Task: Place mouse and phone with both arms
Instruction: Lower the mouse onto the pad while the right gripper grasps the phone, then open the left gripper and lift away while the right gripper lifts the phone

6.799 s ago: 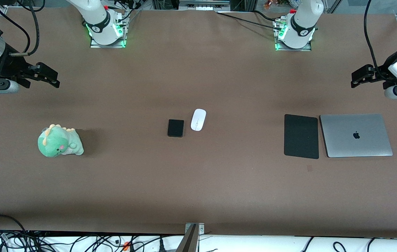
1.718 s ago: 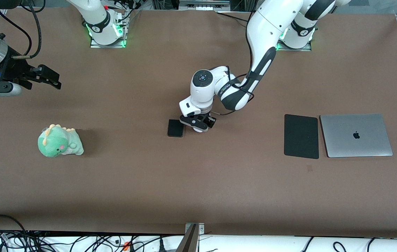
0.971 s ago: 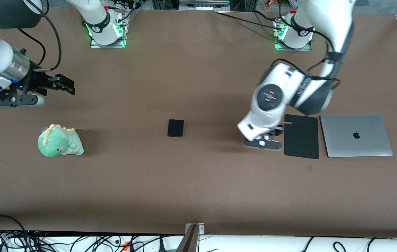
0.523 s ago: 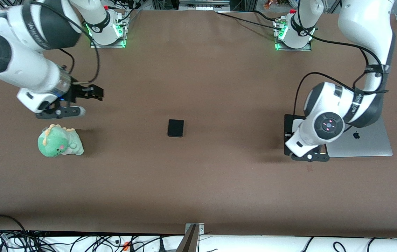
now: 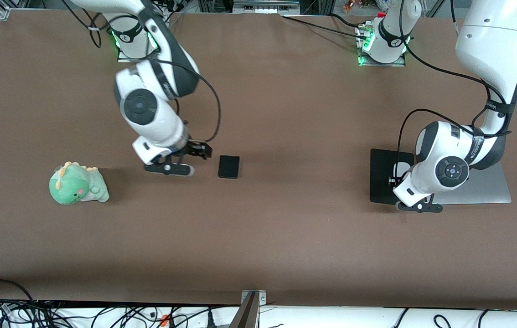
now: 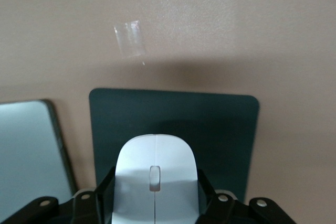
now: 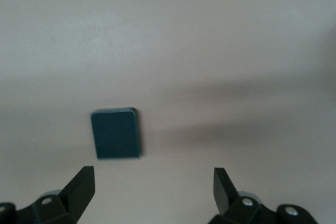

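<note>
The left gripper (image 6: 155, 208), fingers closed on the mouse (image 6: 156, 179), hangs over the mouse pad (image 5: 382, 177) beside the laptop (image 5: 498, 189); lowering and release likely come next. The right gripper (image 7: 155, 190), fingers spread wide and empty, hovers beside the phone (image 5: 229, 166) mid-surface and must centre above it.

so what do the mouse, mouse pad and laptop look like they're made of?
Mouse: likely glossy white plastic, smooth with soft shading, held in the left end effector.
Mouse pad: matte black, probably rubber or fabric, no glare.
Laptop: brushed silver, likely aluminium.
</note>
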Controlling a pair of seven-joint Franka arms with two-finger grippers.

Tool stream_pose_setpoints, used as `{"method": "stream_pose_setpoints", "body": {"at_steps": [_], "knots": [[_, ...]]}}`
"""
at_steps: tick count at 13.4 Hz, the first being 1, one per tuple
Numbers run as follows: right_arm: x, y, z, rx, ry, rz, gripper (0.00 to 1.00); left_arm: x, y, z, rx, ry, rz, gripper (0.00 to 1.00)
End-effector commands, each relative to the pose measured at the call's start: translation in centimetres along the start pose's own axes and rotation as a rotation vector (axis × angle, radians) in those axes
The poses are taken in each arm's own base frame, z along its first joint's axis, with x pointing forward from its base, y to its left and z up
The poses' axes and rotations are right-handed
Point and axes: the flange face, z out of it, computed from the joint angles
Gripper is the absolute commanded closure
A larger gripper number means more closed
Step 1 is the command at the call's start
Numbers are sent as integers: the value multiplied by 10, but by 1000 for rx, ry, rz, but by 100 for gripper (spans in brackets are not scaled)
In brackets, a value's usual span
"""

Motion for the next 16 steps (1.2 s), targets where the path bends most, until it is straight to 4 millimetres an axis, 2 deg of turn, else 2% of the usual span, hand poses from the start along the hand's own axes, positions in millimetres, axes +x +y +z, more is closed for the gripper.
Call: {"method": "stream_pose_setpoints", "body": {"at_steps": [1,3,4,5,6,8,10,12,13,16], "knots": [[-10,-38,61,30,47,69,0,-27,7,16,-24,78,45,70],[-21,-57,96,59,84,100,0,-33,0,32,-38,104,35,68],[-29,-67,112,66,101,93,0,-34,1,33,-33,108,43,68],[-37,-73,126,63,108,85,0,-35,2,33,-34,107,43,42],[-41,-75,135,59,112,81,0,-35,2,34,-34,105,41,0],[-40,-69,140,28,130,56,0,-34,0,32,-33,104,38,0],[-40,-67,142,10,137,36,0,-30,1,20,-30,122,32,0],[-39,-66,141,0,141,24,0,-27,0,-11,-3,83,33,0],[-40,-65,143,-5,139,28,0,-21,-3,-34,17,41,29,0],[-55,-62,154,-25,119,21,0,-5,3,-100,33,-45,30,0]]}}
